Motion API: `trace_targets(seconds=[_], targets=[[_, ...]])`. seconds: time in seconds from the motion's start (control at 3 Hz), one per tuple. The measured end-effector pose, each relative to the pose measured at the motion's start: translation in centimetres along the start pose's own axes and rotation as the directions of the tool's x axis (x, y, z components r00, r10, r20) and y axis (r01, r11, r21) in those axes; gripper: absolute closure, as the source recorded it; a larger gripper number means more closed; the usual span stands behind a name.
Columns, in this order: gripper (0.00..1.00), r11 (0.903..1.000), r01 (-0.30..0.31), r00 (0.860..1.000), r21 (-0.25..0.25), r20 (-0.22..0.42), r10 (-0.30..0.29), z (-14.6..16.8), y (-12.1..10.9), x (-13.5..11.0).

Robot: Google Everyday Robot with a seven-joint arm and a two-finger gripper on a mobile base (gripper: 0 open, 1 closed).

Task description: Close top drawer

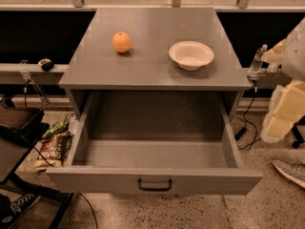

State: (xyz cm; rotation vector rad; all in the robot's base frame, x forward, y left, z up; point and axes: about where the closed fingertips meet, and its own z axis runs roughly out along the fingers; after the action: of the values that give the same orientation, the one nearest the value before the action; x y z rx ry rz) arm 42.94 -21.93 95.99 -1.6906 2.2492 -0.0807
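Widely open speckled top drawer [155, 149], gripper [257, 67] right

Your gripper [256, 67] hung at the right, just beside the right edge of the cabinet top [152, 75], behind the pulled-out top drawer [205, 179]. On the cabinet top, a fruit [122, 42] sat left of a bowl [191, 55]. Snack packets [53, 147] lay on the floor left of the drawer.
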Motion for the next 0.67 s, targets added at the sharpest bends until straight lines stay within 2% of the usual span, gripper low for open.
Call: trace_targets(seconds=[0.33,0.67], targets=[[0.19,0.9974,-0.069,0.998,0.024,0.014,0.068,2.3,3.6,1.2],[0.42,0.9914,-0.115,0.992,0.062,0.050,0.112,4.5,7.7,1.2]])
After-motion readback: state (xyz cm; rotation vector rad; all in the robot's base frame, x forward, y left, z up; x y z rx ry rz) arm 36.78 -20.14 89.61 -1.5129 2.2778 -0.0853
